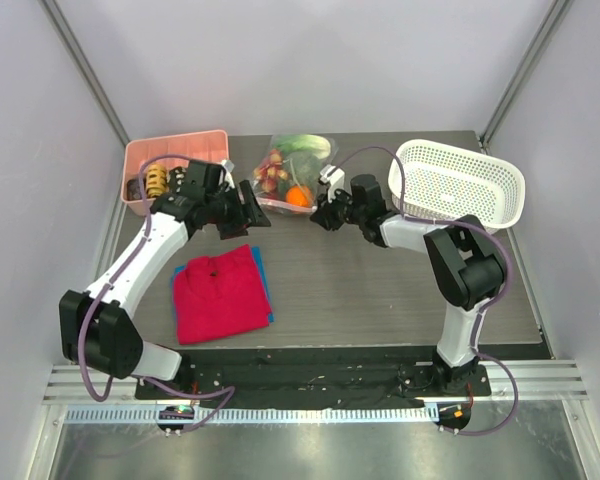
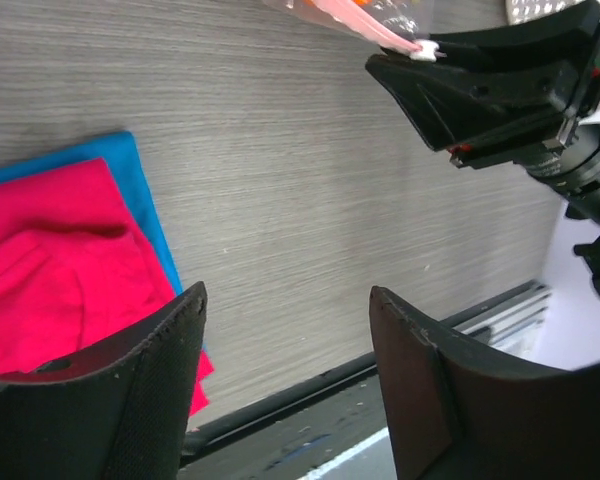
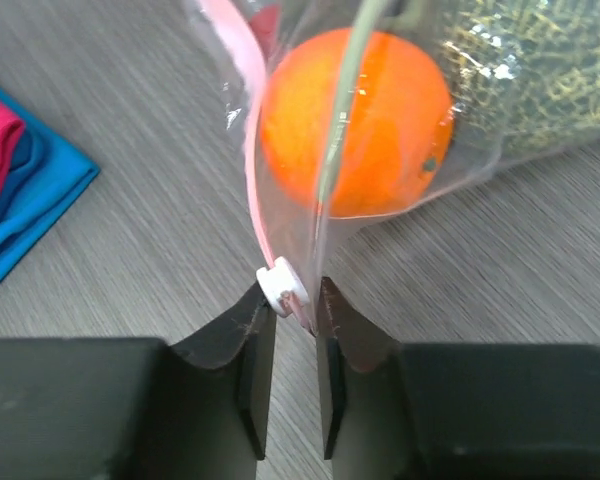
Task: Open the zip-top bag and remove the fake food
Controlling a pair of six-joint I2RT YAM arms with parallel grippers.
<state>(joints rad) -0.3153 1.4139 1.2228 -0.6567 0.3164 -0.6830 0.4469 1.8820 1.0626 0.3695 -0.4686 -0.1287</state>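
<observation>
Currently the R gripper (image 3: 288, 300) is pinched on the white slider (image 3: 283, 283) at the end of the pink zip strip (image 3: 242, 90) of the zip-top bag (image 1: 296, 168). Its fingers are nearly together, w/ the tab and a sliver of film btwn them. That grip makes sense: the slider is the one hard bit on crinkly plastic, so it's the handle for running the zip open.

The bag lies top centre of the overhead view, btwn the pink tray (image 1: 175, 140) at upper left and the white lattice basket (image 1: 458, 185) at upper right, w/ its zip edge facing the arms. The fake food (image 1: 285, 170) is all inside:
- orange ball (image 3: 355, 120) pressed against the film just behind the slider
- greenish netted piece (image 3: 520, 70) beside it
- red berries (image 1: 270, 175) and green veg (image 1: 305, 145) further back

The L gripper (image 2: 285, 295) hangs w/ fingers apart and nothing btwn them, over bare table (image 2: 280, 150), pointed toward the R one. It's prob. there to pin or grab the bag so it doesn't drag when the slider gets pulled. It isn't touching the bag, as far as I can tell.

A red cloth (image 2: 50, 270) on a blue cloth (image 2: 135, 190) sits at lower left of the L wrist view, apart from the action.

Judgement: opening step, zip not yet run, nothing out.
</observation>
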